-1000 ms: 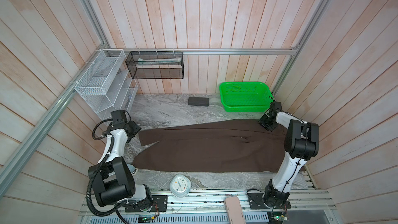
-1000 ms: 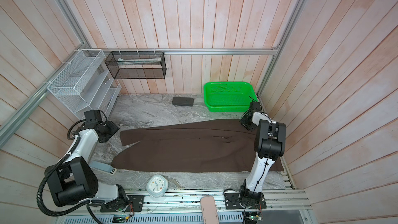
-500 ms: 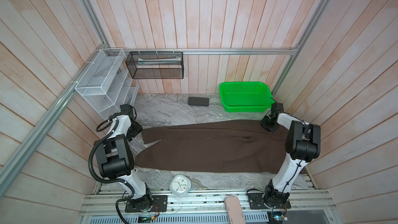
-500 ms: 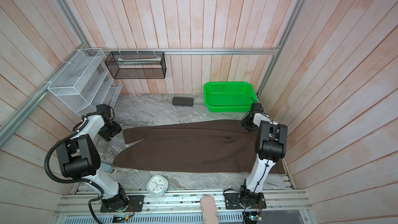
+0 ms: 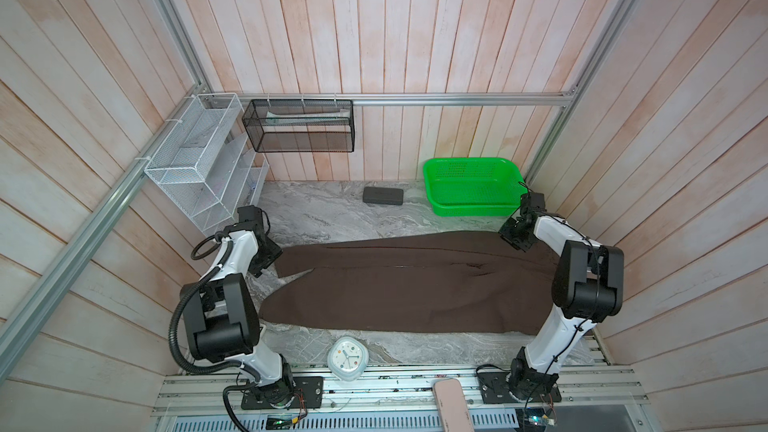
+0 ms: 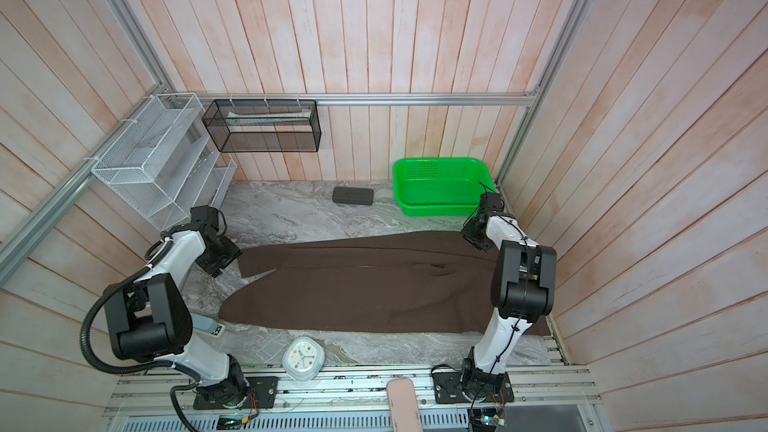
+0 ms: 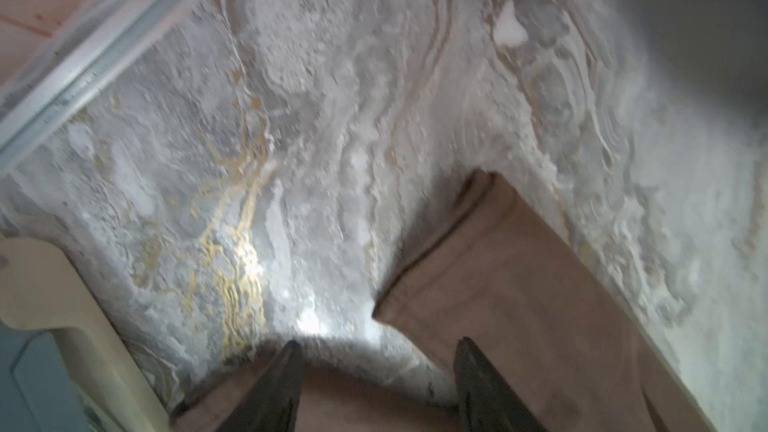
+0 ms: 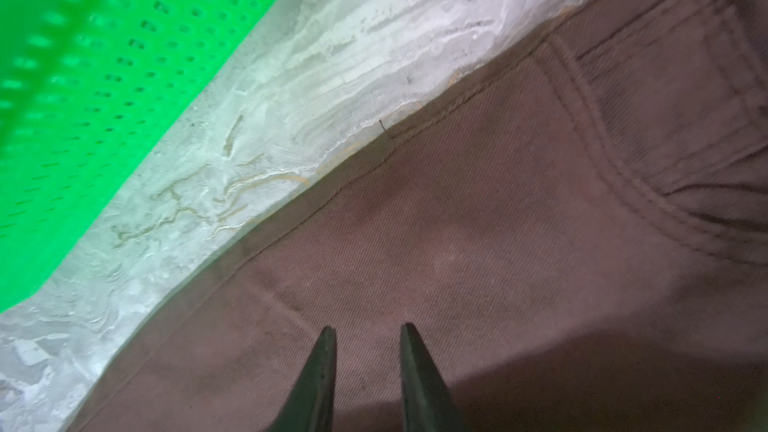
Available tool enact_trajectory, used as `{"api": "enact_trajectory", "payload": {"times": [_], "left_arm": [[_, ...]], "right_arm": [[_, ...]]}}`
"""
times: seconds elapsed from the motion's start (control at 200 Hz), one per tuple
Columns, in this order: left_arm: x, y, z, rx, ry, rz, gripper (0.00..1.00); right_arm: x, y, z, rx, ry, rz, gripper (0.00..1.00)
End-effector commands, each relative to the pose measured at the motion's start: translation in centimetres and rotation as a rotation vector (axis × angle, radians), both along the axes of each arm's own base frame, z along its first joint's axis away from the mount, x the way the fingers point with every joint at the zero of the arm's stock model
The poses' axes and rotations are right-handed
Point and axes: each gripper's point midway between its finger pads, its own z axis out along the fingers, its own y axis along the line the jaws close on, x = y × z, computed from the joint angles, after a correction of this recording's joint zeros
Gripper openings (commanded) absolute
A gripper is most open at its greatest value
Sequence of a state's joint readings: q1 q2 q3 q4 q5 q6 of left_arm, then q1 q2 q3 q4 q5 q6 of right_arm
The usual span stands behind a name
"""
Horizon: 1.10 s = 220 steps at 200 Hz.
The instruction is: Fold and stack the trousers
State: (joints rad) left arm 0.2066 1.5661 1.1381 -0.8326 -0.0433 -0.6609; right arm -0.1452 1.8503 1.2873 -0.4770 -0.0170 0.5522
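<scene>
The brown trousers (image 5: 407, 284) lay flat across the worktop (image 5: 324, 214), hems at 9 o'clock and waist at 3. The left tool (image 7: 379, 342) hung over the far leg's hem with its fingers wide apart. The right tool (image 8: 368, 326), fingers narrowly apart, hovered over the waist corner, near the green basket (image 5: 473, 210) at 1 o'clock.

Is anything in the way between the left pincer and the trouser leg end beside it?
Nothing visible. The left pincer is open right at the hem of the trousers, with only bare marble table showing around it. The clock and the grey case lie well clear of that spot.
</scene>
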Motion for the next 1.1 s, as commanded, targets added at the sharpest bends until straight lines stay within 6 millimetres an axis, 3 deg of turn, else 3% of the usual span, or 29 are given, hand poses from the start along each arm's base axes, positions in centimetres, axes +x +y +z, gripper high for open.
{"api": "enact_trajectory", "payload": {"times": [0.0,0.13,0.195,0.34,0.41,0.71,0.91,1.095], "left_arm": [[6.6,-7.9,8.7,-0.046,-0.445,-0.405,0.61],[4.8,-8.0,11.3,-0.03,-0.512,-0.407,0.65],[4.4,-8.9,11.4,-0.065,-0.527,-0.447,0.68],[4.6,-10.2,7.9,-0.134,-0.44,-0.523,0.71],[4.9,-9.9,6.4,-0.131,-0.402,-0.518,0.72],[6.0,-6.1,0.2,-0.059,-0.242,-0.459,0.74],[6.3,-2.9,-2.1,-0.037,-0.202,-0.38,0.75],[6.6,-2.0,-4.2,-0.033,-0.146,-0.349,0.76]], "right_arm": [[-1.0,0.4,0.8,-0.005,0.013,0.012,0.28],[-1.1,0.4,1.5,-0.005,0.003,0.01,0.28],[-1.1,0.4,1.8,-0.009,-0.005,0.011,0.28],[-1.1,0.3,2.2,-0.012,-0.011,0.009,0.28],[-1.2,0.4,2.2,-0.011,-0.009,0.011,0.28],[-1.5,0.5,1.8,-0.011,-0.003,0.015,0.28],[-1.6,0.6,1.6,-0.007,-0.002,0.021,0.28],[-1.6,0.6,1.4,-0.009,-0.002,0.024,0.28]]}}
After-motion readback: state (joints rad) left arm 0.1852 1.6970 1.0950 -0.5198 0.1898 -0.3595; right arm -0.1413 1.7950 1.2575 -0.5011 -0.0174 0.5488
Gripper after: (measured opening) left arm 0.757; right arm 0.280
